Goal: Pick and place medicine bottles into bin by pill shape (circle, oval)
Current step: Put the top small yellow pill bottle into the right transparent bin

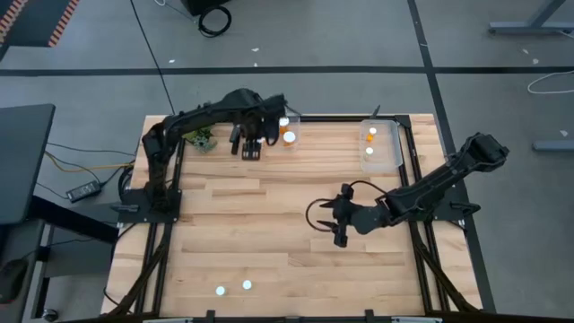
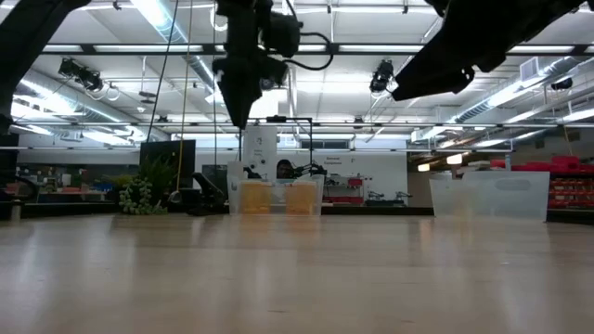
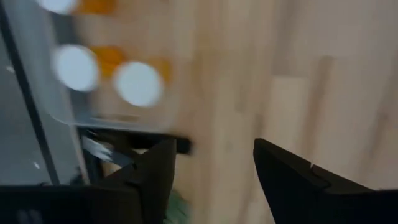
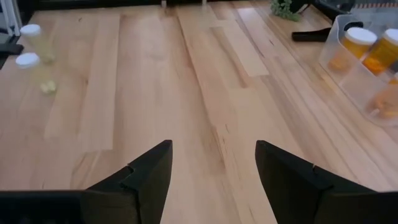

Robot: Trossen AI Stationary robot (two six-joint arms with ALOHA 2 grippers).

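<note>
Two medicine bottles (image 1: 220, 290) (image 1: 247, 285) stand near the table's front edge; they also show in the right wrist view (image 4: 30, 31). A clear bin (image 1: 285, 142) at the far edge holds bottles (image 1: 289, 136), which show in the left wrist view (image 3: 137, 83). A second clear bin (image 1: 387, 160) at the far right holds two bottles (image 1: 372, 133). My left gripper (image 1: 247, 149) hangs open and empty just left of the first bin. My right gripper (image 1: 337, 222) is open and empty over the table's middle, pointing toward the left edge.
A small green plant (image 1: 204, 141) lies at the far left edge beside my left arm. A black frame rail (image 1: 414, 170) runs along the table's right side. Bare wood (image 1: 260, 233) lies between my right gripper and the two front bottles.
</note>
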